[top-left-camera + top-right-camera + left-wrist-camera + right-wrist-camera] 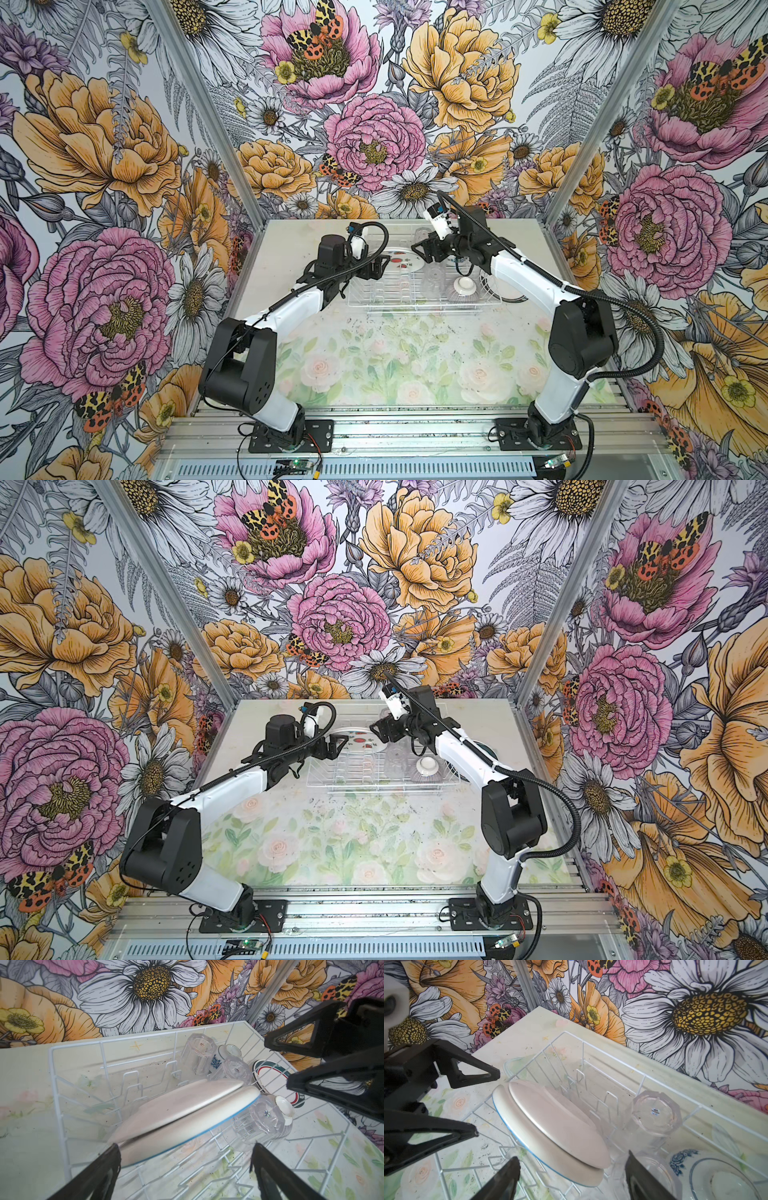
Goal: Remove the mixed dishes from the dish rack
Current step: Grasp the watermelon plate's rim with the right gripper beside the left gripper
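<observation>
The white wire dish rack [415, 306] stands at the back of the table. A watermelon-print plate [402, 261] leans in its slots, its pale back with a blue edge [182, 1113] showing in the wrist views. My left gripper [380, 266] [186, 1147] is open at the plate's left edge. From the right, my right gripper [422, 249] [573, 1155] is open, and the plate's rim [571, 1159] sits between its fingers without touching them. Clear tumblers [197, 1053] [261, 1124], a blue-and-white floral bowl [217, 1061] and an upturned ribbed bowl [463, 289] fill the rack's right half.
A teal-and-red-rimmed plate [272, 1078] lies just beyond the rack's right end. The floral table mat [395, 365] stretches in front of the rack. The patterned walls close in the table on three sides.
</observation>
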Robot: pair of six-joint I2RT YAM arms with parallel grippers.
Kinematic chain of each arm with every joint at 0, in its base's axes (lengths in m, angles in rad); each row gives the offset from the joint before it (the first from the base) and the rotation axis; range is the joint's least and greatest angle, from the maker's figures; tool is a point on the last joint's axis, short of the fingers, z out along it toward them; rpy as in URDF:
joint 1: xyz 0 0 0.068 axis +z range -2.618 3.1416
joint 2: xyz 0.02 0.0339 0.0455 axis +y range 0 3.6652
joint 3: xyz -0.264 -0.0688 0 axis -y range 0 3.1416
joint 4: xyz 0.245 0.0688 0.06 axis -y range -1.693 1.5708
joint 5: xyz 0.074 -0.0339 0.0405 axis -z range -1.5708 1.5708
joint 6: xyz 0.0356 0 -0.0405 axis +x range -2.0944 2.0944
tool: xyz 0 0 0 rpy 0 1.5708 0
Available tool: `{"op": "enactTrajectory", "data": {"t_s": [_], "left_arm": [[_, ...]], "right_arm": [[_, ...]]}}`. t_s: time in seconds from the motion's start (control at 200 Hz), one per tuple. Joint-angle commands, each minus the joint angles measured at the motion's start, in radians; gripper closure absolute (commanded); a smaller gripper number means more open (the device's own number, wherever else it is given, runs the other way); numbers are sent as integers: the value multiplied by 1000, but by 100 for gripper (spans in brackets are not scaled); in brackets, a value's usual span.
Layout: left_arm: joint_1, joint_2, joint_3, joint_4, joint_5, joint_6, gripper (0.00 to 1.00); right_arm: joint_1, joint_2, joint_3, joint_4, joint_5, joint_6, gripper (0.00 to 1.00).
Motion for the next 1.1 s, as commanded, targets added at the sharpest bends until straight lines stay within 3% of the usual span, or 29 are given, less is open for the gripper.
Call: {"op": "enactTrajectory", "data": {"t_s": [0.0,0.28,0.636,0.881,1.096], "left_arm": [[22,-90,-53,72,-79,-119,1],[59,-202,-147,130,-80,-254,1],[65,-261,-186,127,-80,-282,1],[65,-272,-186,118,-84,-297,1],[68,-266,-180,96,-94,-296,1]], "right_arm": [[20,28,49,-34,-39,-93,23],[60,72,66,-66,-25,-172,31],[93,116,65,-90,10,-234,36],[123,95,26,-89,21,-286,51],[150,104,23,-105,116,-350,54]]}}
